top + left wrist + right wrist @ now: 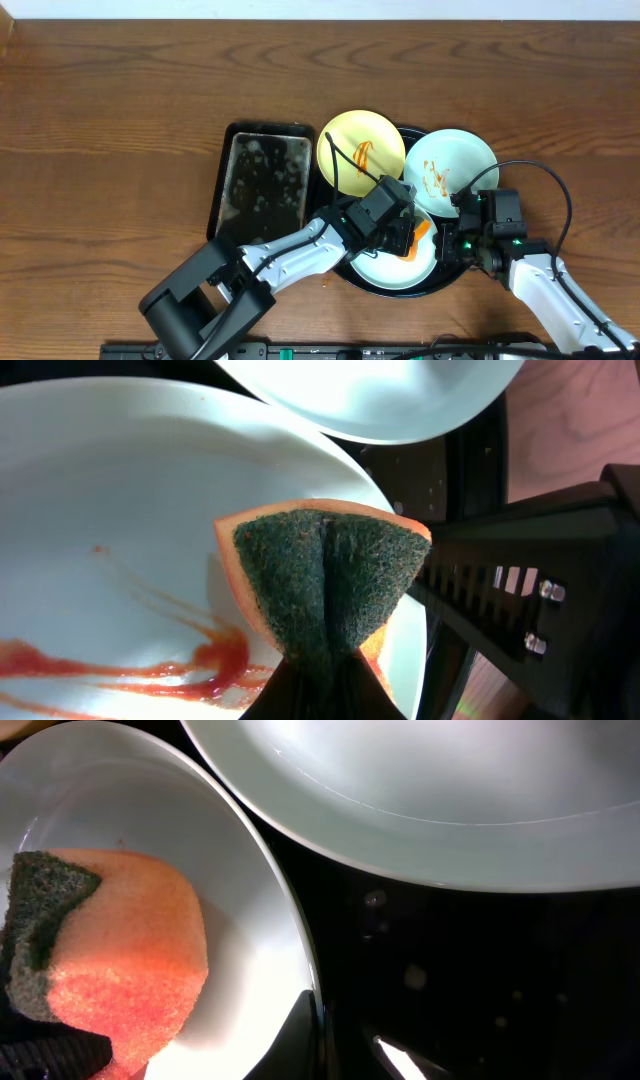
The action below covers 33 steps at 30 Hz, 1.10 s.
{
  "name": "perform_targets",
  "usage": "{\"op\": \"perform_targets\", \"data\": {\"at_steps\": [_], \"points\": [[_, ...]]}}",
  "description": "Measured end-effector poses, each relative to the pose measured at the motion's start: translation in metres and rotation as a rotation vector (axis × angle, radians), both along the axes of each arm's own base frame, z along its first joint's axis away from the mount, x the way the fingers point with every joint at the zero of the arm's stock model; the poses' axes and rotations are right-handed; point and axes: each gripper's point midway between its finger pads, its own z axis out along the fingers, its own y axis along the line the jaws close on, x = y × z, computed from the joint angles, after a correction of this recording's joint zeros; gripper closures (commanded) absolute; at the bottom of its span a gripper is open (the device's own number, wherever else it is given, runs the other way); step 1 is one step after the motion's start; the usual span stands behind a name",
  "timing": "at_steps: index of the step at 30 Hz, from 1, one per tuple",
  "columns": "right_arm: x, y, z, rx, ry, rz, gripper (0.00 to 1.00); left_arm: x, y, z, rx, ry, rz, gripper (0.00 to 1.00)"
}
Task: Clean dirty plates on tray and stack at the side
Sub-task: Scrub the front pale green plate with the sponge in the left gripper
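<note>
The round black tray (448,283) holds three plates. A pale yellow plate (360,150) and a mint-white plate (452,165) lie at the back, both with orange-red sauce smears. The near mint-white plate (385,270) also bears a sauce smear (200,660). My left gripper (402,232) is shut on a folded sponge (325,580), dark green on one face and orange-stained, pressed on the near plate (120,510). My right gripper (462,238) is shut on that plate's right rim (300,980), one finger inside the plate (345,1045). The sponge also shows in the right wrist view (120,960).
A rectangular black pan (262,185) with wet residue lies left of the tray, touching it. The back mint-white plate overhangs the near one (450,800). The wooden table (110,120) spreads left and behind. My right arm's body (540,610) stands close beside the sponge.
</note>
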Motion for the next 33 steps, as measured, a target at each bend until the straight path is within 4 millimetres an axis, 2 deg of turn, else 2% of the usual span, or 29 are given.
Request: {"op": "perform_targets", "data": {"at_steps": [3,8,15,20,28,33], "points": [[0.000,0.000,0.000,0.000,0.000,0.000,0.99,0.000,0.000,-0.004,0.004,0.022,0.018,0.93],[0.000,0.000,0.000,0.000,0.000,0.000,0.99,-0.005,-0.005,-0.024,0.000,0.082,0.017,0.92],[0.000,0.000,0.000,0.000,0.000,0.000,0.99,-0.003,-0.001,-0.026,-0.004,0.124,0.035,0.92],[0.000,0.000,0.000,0.001,0.000,0.000,0.99,0.005,0.013,-0.030,0.032,0.157,0.080,0.92],[0.000,0.000,0.000,0.002,0.000,0.000,0.99,0.034,0.045,-0.032,0.113,0.129,0.173,0.93],[0.000,0.000,0.000,0.001,0.000,0.001,0.99,0.037,0.063,-0.032,0.171,0.128,0.200,0.93]]}}
